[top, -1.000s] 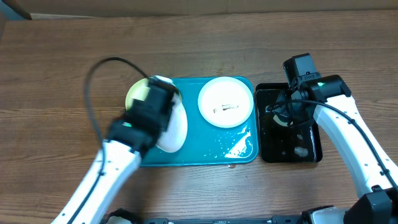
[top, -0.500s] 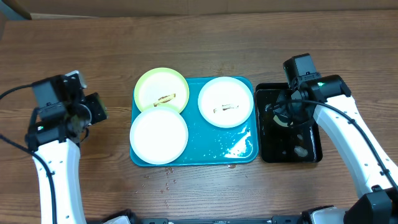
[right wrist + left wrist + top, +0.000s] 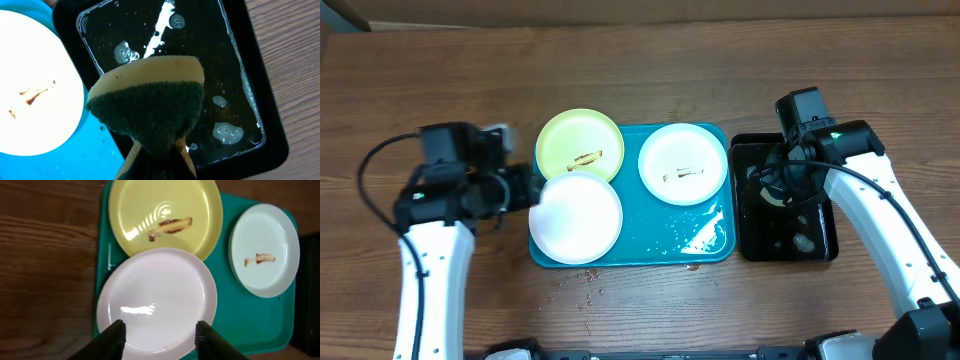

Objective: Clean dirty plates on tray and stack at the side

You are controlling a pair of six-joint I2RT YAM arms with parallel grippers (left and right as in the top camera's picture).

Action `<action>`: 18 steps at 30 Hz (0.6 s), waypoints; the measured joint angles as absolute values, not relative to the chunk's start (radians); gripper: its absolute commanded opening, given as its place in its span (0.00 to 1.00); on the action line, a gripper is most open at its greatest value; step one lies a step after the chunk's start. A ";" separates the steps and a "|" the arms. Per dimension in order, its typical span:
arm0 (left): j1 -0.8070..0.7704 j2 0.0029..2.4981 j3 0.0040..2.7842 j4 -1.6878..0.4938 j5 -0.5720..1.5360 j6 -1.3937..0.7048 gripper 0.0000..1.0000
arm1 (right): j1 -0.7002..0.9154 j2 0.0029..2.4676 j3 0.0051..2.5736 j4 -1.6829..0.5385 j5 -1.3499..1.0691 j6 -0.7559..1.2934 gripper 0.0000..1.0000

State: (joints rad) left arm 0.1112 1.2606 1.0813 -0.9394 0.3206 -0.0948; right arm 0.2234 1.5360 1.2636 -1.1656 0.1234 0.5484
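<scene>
Three plates on a teal tray [image 3: 665, 248] at the middle of a wooden worktop [image 3: 420, 80], seen from overhead. The yellow-green plate [image 3: 580, 145], smeared brown, sits at the tray's far left corner and overhangs the rim. The rear white plate [image 3: 683, 163], also smeared, lies flat toward the right end. The front white plate [image 3: 575, 218] shows no smears (only a glint of light in the left wrist view) and laps over the yellow-green plate's near edge. The left claw [image 3: 160, 330] is at this plate's left rim, jaws parted and gripping nothing; contact with the plate cannot be made out. The right claw [image 3: 156, 159] hangs over a black tub [image 3: 786, 252] of water just right of the tray, pinched tight on a yellow-and-green sponge [image 3: 150, 105].
</scene>
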 measured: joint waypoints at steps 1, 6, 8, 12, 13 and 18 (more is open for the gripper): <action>0.080 1.261 1.077 -0.939 0.315 -0.094 0.49 | 0.223 1.536 1.264 -1.166 0.124 0.548 0.04; -0.097 1.261 1.065 -0.938 0.269 -0.068 0.50 | 0.223 1.536 1.264 -1.172 0.124 0.548 0.04; -0.164 1.263 1.065 -0.938 0.245 -0.068 0.49 | 0.223 1.536 1.264 -1.174 0.123 0.548 0.04; -0.274 1.291 1.065 -0.944 0.176 -0.100 0.52 | 0.223 1.536 1.264 -1.179 0.123 0.548 0.04; -0.304 1.309 1.065 -0.944 0.160 -0.110 0.52 | 0.223 1.536 1.264 -1.179 0.124 0.548 0.04; -0.402 1.399 1.064 -0.933 0.123 -0.176 0.47 | 0.223 1.536 1.264 -1.181 0.124 0.548 0.04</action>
